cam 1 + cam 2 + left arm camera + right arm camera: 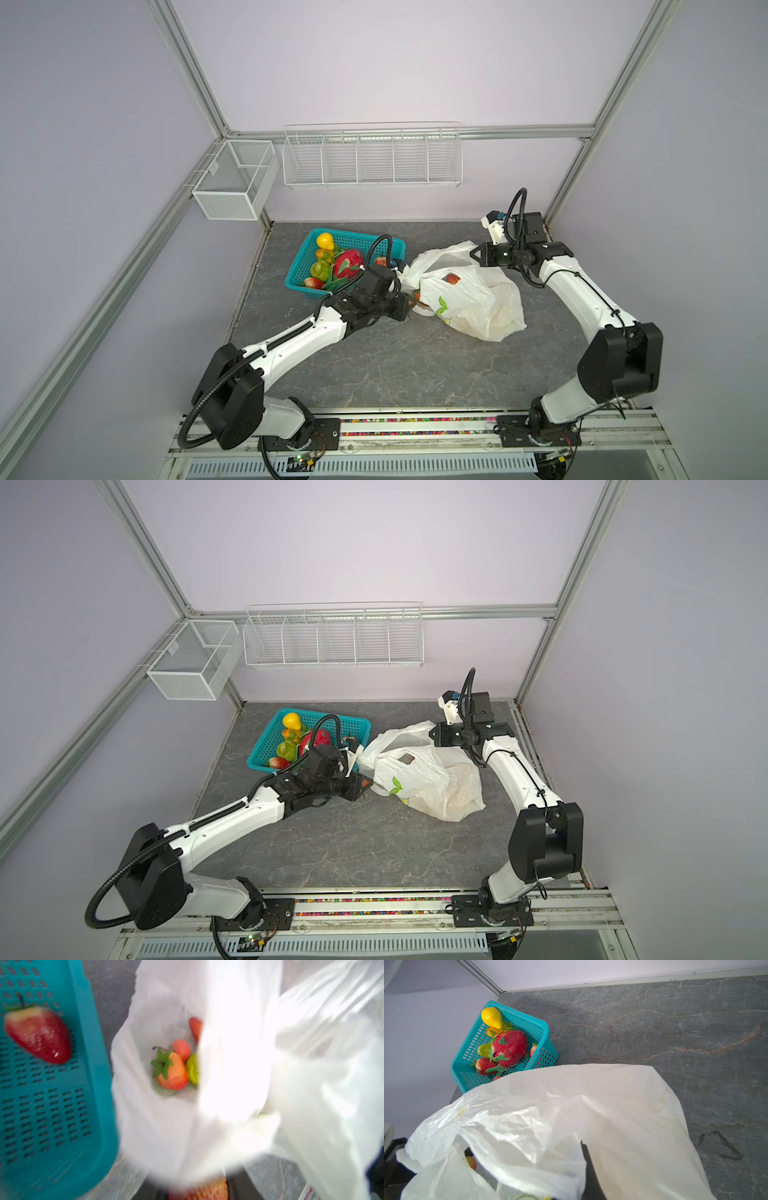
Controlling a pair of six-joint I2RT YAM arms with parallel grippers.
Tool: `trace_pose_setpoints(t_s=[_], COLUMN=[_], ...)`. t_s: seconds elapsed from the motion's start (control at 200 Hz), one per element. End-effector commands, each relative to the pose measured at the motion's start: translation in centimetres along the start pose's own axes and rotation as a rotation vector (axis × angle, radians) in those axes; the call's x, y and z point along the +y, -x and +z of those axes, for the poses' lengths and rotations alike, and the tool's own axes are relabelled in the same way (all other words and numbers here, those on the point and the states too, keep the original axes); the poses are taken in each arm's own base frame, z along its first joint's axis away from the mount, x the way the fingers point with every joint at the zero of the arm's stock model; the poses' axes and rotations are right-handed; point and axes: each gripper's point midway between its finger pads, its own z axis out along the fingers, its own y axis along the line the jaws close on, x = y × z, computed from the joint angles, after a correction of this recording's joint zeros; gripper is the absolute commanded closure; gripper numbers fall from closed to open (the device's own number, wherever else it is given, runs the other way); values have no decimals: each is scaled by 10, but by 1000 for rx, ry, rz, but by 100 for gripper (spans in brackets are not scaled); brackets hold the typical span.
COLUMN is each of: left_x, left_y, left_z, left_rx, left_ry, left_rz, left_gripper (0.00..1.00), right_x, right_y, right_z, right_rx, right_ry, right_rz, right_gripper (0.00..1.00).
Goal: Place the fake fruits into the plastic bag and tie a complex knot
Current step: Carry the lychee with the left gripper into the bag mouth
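The plastic bag (469,299) (428,779) lies crumpled mid-table, its mouth toward the teal basket (357,240). My left gripper (412,305) (197,1188) is at the bag's mouth, shut on a red-orange bumpy fake fruit (209,1191); bag film hides most of it. Inside the bag lie a strawberry (172,1073), another red piece (181,1049) and a green piece (193,1069). My right gripper (473,253) (584,1159) is shut on the bag's far rim, holding it up. The basket holds a yellow pear (325,240), a dragon fruit (348,264) and strawberries (39,1034).
The teal basket (550,1043) stands at the table's back left, touching the bag. Two white wire baskets (235,183) (372,156) hang on the back frame. Bare grey stone tabletop (415,374) stretches in front of the bag toward the arm bases.
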Motion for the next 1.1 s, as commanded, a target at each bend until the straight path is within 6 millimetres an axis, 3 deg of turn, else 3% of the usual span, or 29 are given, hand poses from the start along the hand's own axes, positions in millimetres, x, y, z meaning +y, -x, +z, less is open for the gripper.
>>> trace_pose_setpoints(t_s=[0.0,0.15,0.325,0.535,0.655,0.83,1.095], left_x=[-13,-6,7,-10,-31,-33,-17], left_y=[47,68,68,65,61,60,59], left_z=[12,35,70,108,122,108,79], left_rx=[-164,-239,-256,-228,-186,-192,-181], left_ry=[-49,-24,20,19,-50,-40,24], left_rz=[-24,-68,-182,-202,-167,-93,26], left_gripper=[76,76,74,69,64,39,22], right_x=[5,9,12,15,15,14,12], right_y=[1,2,2,0,0,0,0], right_z=[-10,-10,-8,-5,-6,-9,-8], right_rx=[-17,-19,-18,-11,-12,-15,-11], right_ry=[-4,12,24,34,32,19,10], right_rz=[-21,-24,-31,-33,-37,-44,-47], right_gripper=[93,93,93,93,93,93,93])
